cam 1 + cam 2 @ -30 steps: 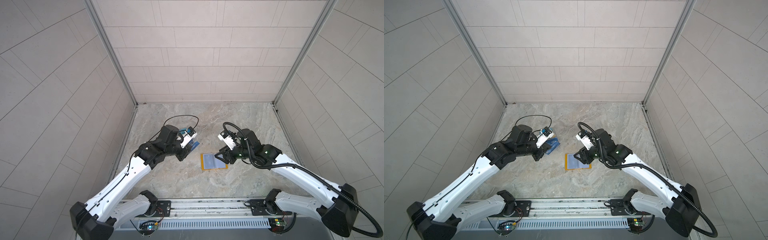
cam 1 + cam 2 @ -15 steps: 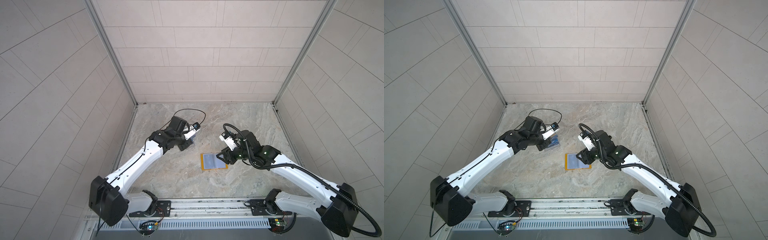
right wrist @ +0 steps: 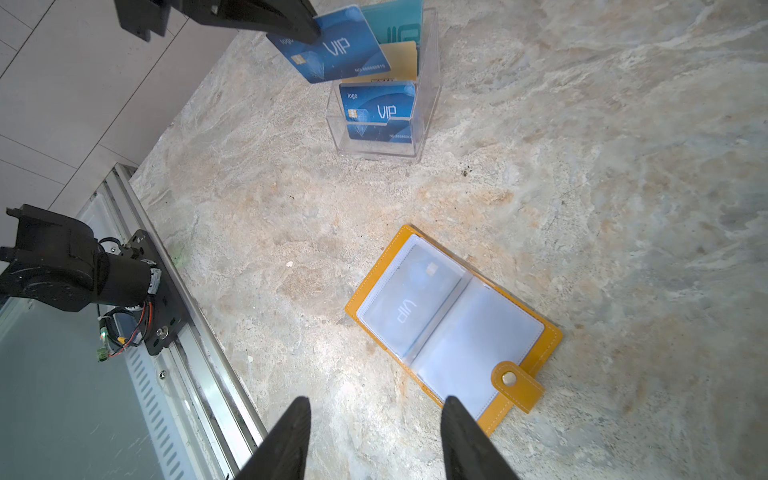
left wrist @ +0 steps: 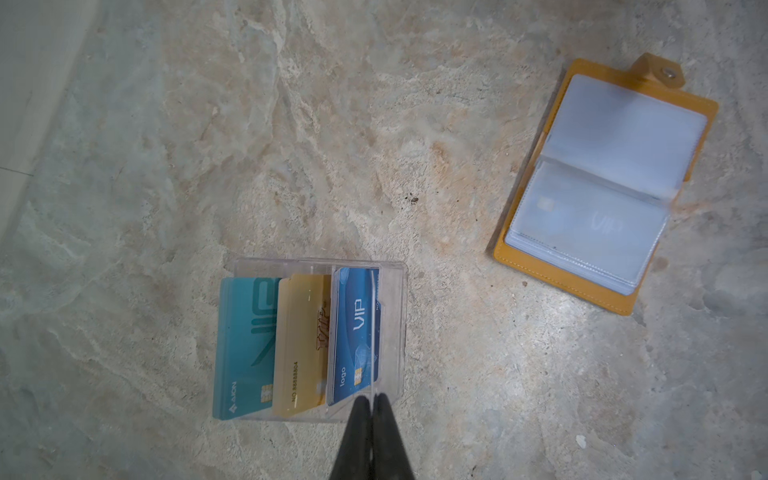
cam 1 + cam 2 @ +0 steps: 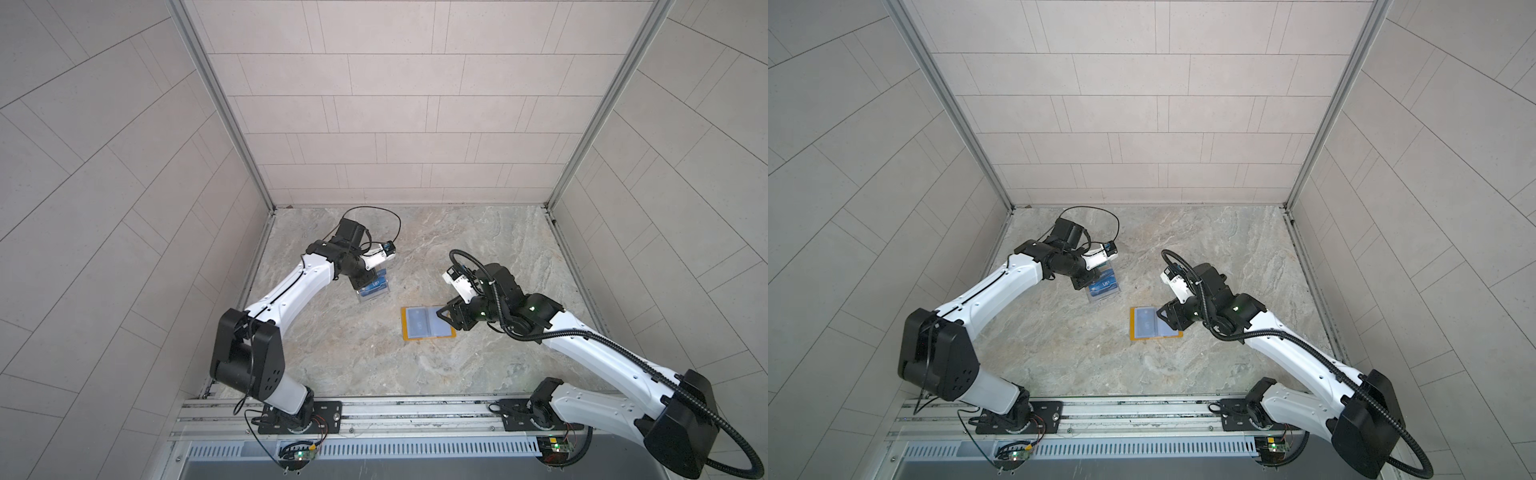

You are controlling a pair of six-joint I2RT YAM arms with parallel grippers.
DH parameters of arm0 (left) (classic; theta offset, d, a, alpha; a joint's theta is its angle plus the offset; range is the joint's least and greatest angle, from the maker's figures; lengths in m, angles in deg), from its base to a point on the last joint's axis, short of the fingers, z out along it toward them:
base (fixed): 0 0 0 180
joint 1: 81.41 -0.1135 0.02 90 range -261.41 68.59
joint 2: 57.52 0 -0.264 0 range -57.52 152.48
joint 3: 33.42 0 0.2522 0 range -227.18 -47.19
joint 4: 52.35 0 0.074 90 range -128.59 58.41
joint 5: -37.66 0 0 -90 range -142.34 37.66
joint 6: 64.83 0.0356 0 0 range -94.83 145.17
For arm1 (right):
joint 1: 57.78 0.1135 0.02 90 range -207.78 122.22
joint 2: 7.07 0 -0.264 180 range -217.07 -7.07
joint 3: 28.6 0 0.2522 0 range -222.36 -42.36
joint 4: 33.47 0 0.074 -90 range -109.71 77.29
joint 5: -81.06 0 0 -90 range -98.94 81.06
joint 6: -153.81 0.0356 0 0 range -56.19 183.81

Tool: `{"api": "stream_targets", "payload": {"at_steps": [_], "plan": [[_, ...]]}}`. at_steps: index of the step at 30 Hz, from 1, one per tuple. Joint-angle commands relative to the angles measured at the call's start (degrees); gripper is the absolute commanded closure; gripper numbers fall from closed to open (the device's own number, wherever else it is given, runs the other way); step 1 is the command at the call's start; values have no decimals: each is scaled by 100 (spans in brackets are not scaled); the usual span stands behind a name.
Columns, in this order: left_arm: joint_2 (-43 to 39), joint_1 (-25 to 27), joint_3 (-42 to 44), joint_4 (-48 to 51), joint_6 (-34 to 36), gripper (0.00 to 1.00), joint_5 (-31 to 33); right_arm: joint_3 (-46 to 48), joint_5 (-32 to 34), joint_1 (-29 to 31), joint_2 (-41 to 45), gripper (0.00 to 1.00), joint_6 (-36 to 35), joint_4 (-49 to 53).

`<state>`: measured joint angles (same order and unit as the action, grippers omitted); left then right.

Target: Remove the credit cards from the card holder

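The mustard-yellow card holder (image 5: 426,328) (image 5: 1154,328) (image 3: 453,328) lies open on the stone table, snap tab out. A pale card marked VIP (image 3: 409,309) (image 4: 594,224) shows through one clear sleeve. My left gripper (image 4: 371,401) (image 5: 361,286) is shut on a blue credit card (image 3: 328,45) by its edge and holds it just above a clear stand. In the left wrist view that card is edge-on. My right gripper (image 3: 376,409) (image 5: 442,316) stands open and empty over the table, at the holder's tab side.
A clear acrylic tiered stand (image 4: 390,332) (image 3: 428,83) (image 5: 372,291) at the left back holds a teal card (image 4: 245,340), a gold card (image 4: 297,345) and a blue card (image 3: 376,110). The metal rail (image 3: 166,249) runs along the table's front edge.
The left arm has swung its elbow round and carried the blue card a little to the left, over the clear stand. The right arm has hardly moved.
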<state>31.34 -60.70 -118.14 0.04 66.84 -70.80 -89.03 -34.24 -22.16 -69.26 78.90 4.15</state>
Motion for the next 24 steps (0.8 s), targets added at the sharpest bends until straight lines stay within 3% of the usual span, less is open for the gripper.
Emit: {"api": "stream_targets", "payload": {"at_steps": [1, 14, 24], "plan": [[202, 5, -164, 134, 312, 100, -33, 37, 69, -19, -12, 47, 0, 40], [878, 3, -247, 150, 439, 100, 356, 39, 121, -28, -12, 47, -22, 172], [1098, 2, -206, 34, 405, 100, 281, 63, 137, -28, -3, 47, -22, 190]]}}
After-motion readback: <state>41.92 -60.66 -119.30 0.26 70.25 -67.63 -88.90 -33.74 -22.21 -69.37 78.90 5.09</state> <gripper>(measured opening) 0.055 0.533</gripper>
